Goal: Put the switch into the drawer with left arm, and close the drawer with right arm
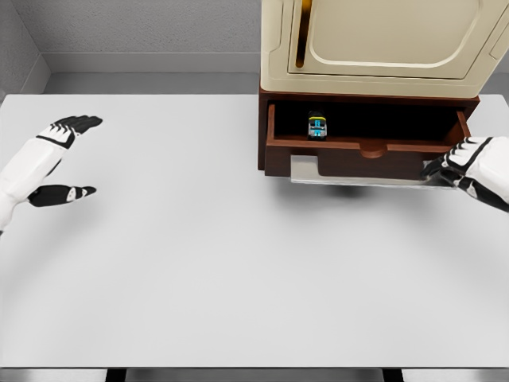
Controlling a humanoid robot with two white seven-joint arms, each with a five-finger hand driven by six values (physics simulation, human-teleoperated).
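The switch [317, 126], a small black block with a cyan and yellow face, lies inside the open brown drawer [362, 149] under the cream cabinet [382, 44]. My left hand [65, 157] hovers over the table's far left, fingers spread, holding nothing. My right hand [457, 165] is at the drawer's right front corner, its dark fingers curled against the drawer front; whether they touch it I cannot tell.
The white table [238, 263] spreads across the view, its front edge at the bottom. A grey metal handle is fixed to the drawer front. Grey walls stand behind and to the left.
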